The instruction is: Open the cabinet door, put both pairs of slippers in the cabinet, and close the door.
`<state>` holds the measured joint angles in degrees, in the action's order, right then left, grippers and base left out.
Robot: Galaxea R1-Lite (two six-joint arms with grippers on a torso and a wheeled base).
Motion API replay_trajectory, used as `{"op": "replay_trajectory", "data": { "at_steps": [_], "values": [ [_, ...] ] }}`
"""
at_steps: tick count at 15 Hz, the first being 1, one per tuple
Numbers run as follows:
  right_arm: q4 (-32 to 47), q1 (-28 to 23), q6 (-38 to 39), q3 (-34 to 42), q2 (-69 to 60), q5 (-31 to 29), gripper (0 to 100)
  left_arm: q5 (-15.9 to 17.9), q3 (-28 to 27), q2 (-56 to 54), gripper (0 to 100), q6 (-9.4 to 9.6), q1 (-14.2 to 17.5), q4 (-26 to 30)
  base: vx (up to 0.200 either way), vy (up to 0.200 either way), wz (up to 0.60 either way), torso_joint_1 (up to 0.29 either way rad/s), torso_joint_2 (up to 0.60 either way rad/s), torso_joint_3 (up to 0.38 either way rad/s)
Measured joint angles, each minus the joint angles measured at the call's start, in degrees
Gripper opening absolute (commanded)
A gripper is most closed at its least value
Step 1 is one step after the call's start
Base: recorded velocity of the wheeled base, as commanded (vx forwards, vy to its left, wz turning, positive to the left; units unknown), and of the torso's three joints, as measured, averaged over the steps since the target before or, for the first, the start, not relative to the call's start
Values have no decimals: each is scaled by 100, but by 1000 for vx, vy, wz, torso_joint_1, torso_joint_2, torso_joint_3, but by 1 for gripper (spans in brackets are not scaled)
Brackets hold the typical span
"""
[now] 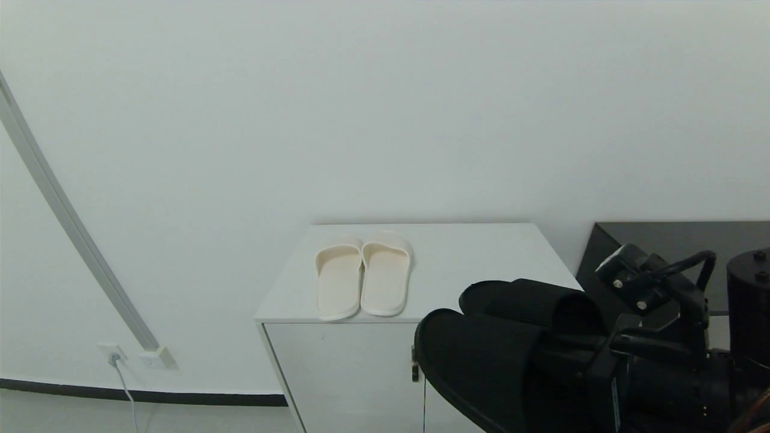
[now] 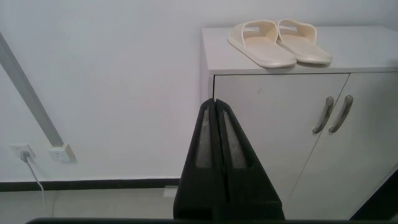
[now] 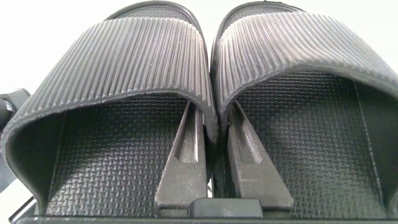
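We see a white cabinet (image 1: pixel 481 252) in the lower middle of the head view. On its flat top lie two cream slippers (image 1: pixel 373 276), side by side and touching, on the left part, near the front edge.

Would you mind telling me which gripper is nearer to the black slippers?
Right. The right gripper grips the black slippers by their inner walls; the left gripper is apart, facing the cabinet front.

The right arm (image 1: pixel 662 373) is matte black and blocky, dotted with small silver screws (image 1: pixel 641 305), and a thin black cable (image 1: pixel 686 259) arches over its wrist. The left end effector (image 2: pixel 215 109) and right end effector (image 3: pixel 213 112) each have long, black, tapering fingers (image 3: pixel 183 168) with grey grooved faces.
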<state>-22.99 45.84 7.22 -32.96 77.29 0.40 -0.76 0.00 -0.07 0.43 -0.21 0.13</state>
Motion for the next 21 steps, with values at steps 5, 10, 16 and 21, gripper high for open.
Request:
{"op": "replay_trajectory", "data": {
  "at_steps": [5,10,16,21],
  "values": [
    [4,0,-55,33,49,-5,0,2,0,0,0,1,7,-6,-120,0,0,-1,0,3],
    [-16,2,-55,78,46,-13,0,-2,0,0,0,1,7,-4,0,0,0,0,0,0],
    [-24,2,-55,138,74,-27,0,-9,0,0,0,4,5,-4,0,0,0,-63,142,79],
    [-22,2,-55,141,105,-30,0,-2,0,0,100,1,5,-6,0,0,0,-203,478,267]
  ]
}}
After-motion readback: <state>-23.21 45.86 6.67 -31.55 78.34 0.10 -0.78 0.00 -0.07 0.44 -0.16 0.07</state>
